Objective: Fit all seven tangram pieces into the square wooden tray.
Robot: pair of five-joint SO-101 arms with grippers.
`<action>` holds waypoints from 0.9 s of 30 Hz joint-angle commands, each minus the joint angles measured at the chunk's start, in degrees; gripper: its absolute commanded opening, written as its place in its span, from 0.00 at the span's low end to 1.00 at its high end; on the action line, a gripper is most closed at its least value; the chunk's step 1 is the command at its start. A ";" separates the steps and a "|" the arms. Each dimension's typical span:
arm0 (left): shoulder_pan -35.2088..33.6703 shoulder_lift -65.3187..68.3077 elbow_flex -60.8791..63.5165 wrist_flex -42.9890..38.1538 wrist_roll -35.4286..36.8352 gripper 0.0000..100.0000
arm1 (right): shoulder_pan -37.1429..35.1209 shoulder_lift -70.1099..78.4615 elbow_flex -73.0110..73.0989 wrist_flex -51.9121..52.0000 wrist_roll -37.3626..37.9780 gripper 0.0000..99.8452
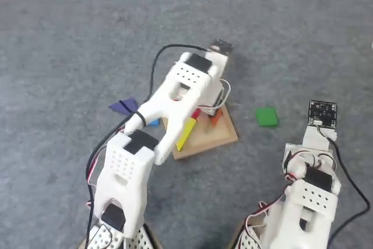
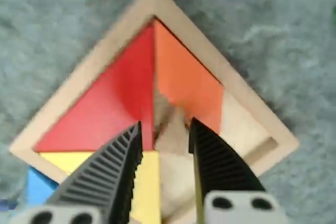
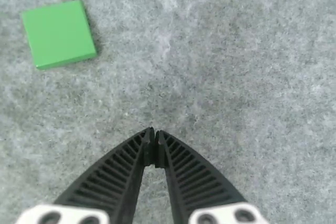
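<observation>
Left end effector parted, right end effector closed, both empty. Flat green square piece: likely light, rigid; best gripped across opposite edges.

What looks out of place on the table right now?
Three pieces lie on the carpet outside the wooden tray: the green square on one side, a purple and a blue piece on the other. Bare wood shows in the tray.
</observation>
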 commanded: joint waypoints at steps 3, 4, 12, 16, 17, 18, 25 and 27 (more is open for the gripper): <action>-0.79 -0.88 -2.59 -3.34 -4.48 0.14 | 0.48 -1.27 -1.05 -1.01 0.79 0.01; -0.79 -0.79 -3.03 -3.25 -4.92 0.14 | 0.48 -1.27 -1.05 -1.01 0.79 0.01; -2.81 -4.66 -4.62 0.62 -7.91 0.14 | 0.48 -1.27 -1.05 -1.01 0.79 0.01; -9.14 -11.25 -2.68 0.70 -10.37 0.14 | 0.48 -1.27 -1.05 -1.01 0.79 0.01; -10.81 -12.40 -1.10 0.88 -11.25 0.14 | 0.48 -1.27 -1.05 -1.01 0.79 0.01; -12.40 -13.19 1.19 0.88 -12.22 0.14 | 0.48 -1.27 -1.05 -1.01 0.79 0.01; -24.00 -16.88 19.21 -5.36 -20.57 0.14 | 0.48 -1.27 -1.05 -1.10 0.79 0.01; -27.43 -18.64 22.02 -7.21 -22.59 0.14 | 0.66 -1.27 -1.05 -1.01 1.05 0.01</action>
